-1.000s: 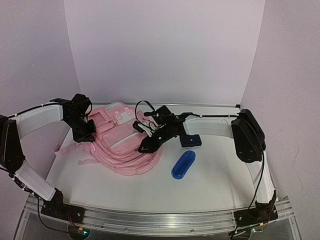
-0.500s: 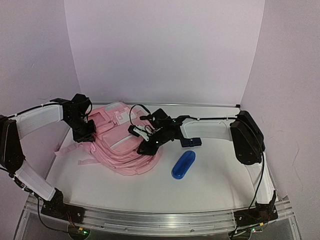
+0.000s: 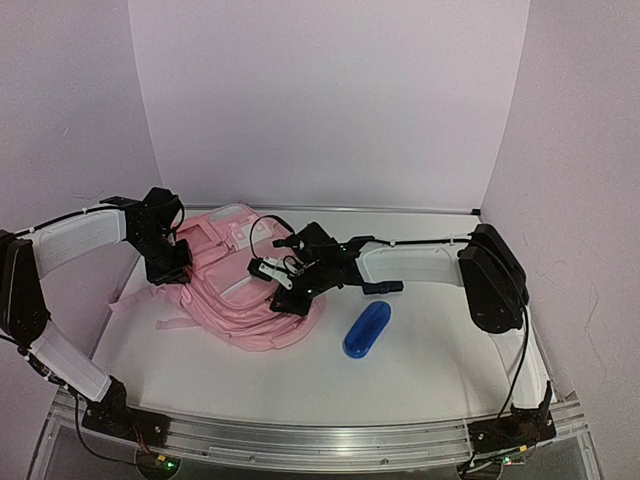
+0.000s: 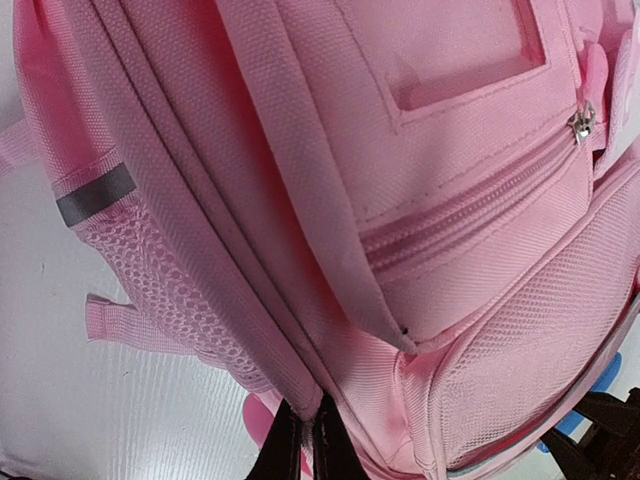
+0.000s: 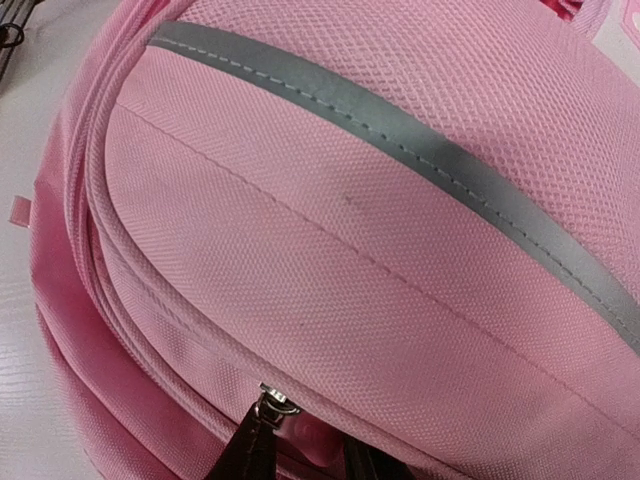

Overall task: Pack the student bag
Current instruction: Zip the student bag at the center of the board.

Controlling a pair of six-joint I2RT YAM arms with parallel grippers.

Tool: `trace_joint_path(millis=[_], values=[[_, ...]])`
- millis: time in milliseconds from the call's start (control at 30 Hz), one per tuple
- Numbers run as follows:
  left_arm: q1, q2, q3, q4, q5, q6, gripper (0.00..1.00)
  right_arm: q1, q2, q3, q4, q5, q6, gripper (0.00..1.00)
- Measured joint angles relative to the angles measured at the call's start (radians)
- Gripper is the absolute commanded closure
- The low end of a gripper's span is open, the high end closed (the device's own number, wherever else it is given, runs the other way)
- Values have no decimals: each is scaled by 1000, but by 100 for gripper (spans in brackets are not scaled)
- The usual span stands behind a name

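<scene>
Your student bag [image 3: 238, 308] lies flat at the table's 9 o'clock. The left gripper [image 4: 305, 448] stays clenched on its 10 o'clock edge. The right gripper [image 5: 305, 452], pinching the seam by the zip pull [image 5: 273, 402], has slid toward 9 o'clock, likely drawing the zip. The blue case [image 3: 367, 330] waits at 4 o'clock, so nothing looks packed yet.

Top view: bright, even, diffuse light from above; the lilac walls are washed flat, the corners slightly dimmer. Soft shadows are cast on the white worktop [image 3: 430, 370] under the large soft pink fabric backpack [image 3: 240, 305] and the glossy blue oblong case [image 3: 367, 330], on which a faint sheen is seen. Wrist views: the weave is rendered sharp; the left gripper [image 4: 306, 415] and right gripper [image 5: 305, 455] are blurred at the bottom edge.
</scene>
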Motion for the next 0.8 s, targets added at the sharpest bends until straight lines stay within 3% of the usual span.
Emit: trace_joint_path(millis=[100, 233, 467, 733, 800], values=[[0, 0, 0, 0, 0, 0, 99, 5, 0, 4, -1, 18, 1, 80], [0, 0, 0, 1, 0, 0, 99, 10, 0, 11, -10, 27, -1, 100], [8, 0, 0, -3, 3, 2, 100, 18, -13, -19, 12, 52, -13, 100], [89, 0, -21, -1, 106, 49, 100, -27, -104, -120, 34, 71, 8, 100], [112, 0, -21, 1, 136, 67, 95, -56, -104, -116, 18, 55, 22, 100]])
